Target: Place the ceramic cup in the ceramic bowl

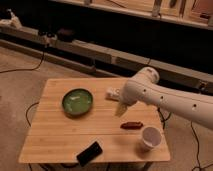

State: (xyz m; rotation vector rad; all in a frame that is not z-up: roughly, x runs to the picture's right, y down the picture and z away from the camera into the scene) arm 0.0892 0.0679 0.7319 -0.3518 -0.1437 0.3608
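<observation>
The ceramic cup (151, 137) stands upright near the right front corner of the tabletop (50, 135), white, its mouth up, with nothing touching it. Just beside it, toward the back and left, lies a small reddish-brown thing (131, 125), long and lying flat; I cannot tell what it is. The ceramic bowl (77, 102) sits well apart from the cup, on the left half of the light wooden top, green with a dark rim.

My pincer (120, 111) hangs over the middle of the tabletop, between bowl and cup, pointing down. Its fingers stand apart and grip nothing. My white arm (170, 100) reaches in from the right, bent above it.

Behind my pincer, near the far edge, lies a flat white packet (112, 93); whether it carries any print I cannot tell. A black flat object (90, 153) rests at the front edge, left of the cup, with no writing I can make out. A dark cable (30, 67) trails over the floor behind the tabletop.
</observation>
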